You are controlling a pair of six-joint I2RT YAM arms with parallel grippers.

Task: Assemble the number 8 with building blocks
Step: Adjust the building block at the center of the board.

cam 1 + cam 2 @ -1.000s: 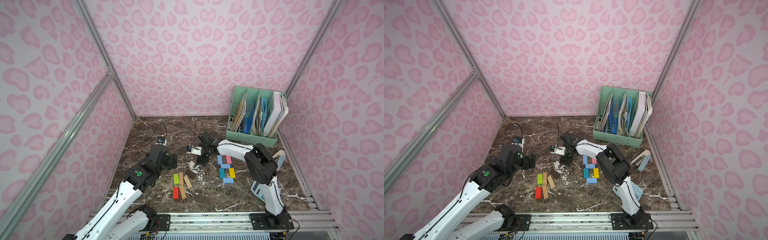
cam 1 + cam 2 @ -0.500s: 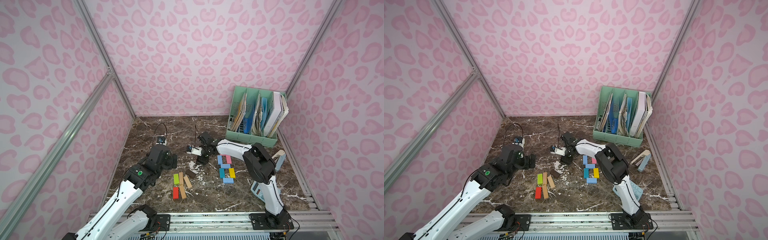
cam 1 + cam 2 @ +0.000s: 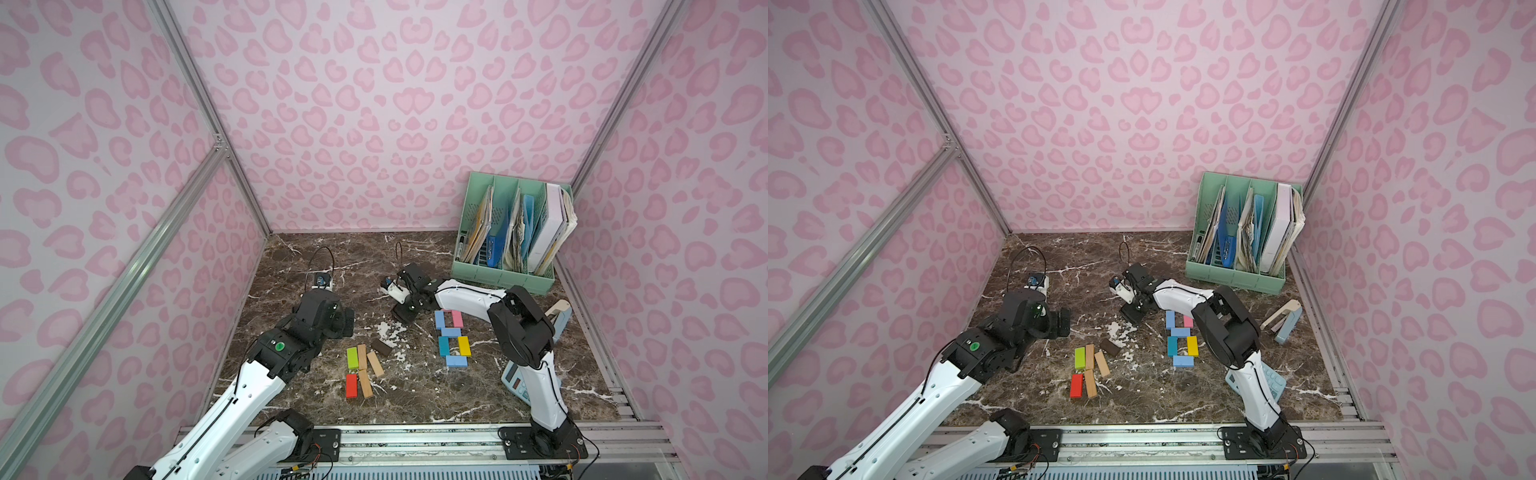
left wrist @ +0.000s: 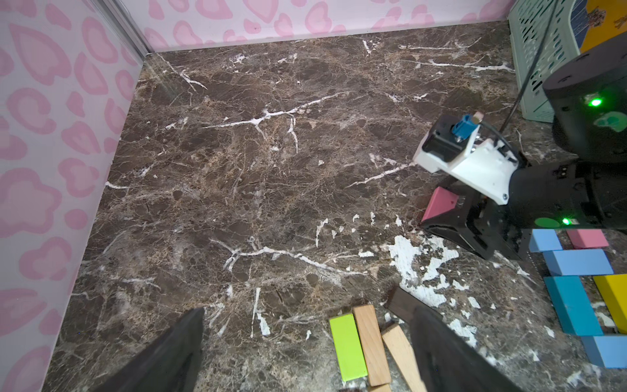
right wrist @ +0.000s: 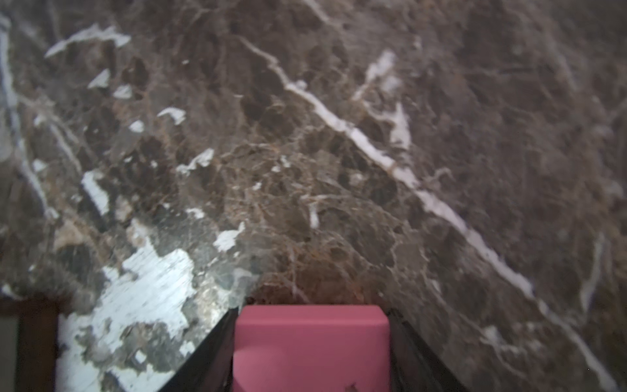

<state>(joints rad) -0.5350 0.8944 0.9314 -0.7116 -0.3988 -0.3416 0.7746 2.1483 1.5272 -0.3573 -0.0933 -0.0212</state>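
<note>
Nearest the rail, the left arm (image 3: 266,374) rises from its base and leans over the counter (image 3: 415,399), elbow raised. Its jaws are spread wide with nothing between them, close to the loose pieces: a red block (image 3: 351,385), a green block (image 3: 352,358), tan blocks (image 3: 365,376) and a dark brown block (image 3: 381,347), all lying flat. To their right lies the partial figure, with a light blue block (image 3: 456,361) at the base, a teal block (image 3: 444,345) and a yellow block (image 3: 464,345) as sides, more light blue above, and a second pink block (image 3: 457,318). The right arm (image 3: 523,332) folds over a calculator (image 3: 513,380) and stretches away, wrist pitched down, jaws clenched on the held pink block (image 5: 312,346) just left of the figure's far end. In both top views the jaws hide that block. The left wrist view shows it tilted (image 4: 441,203), low over the counter; whether it touches I cannot tell. Farthest stands a green file rack (image 3: 505,232).
</note>
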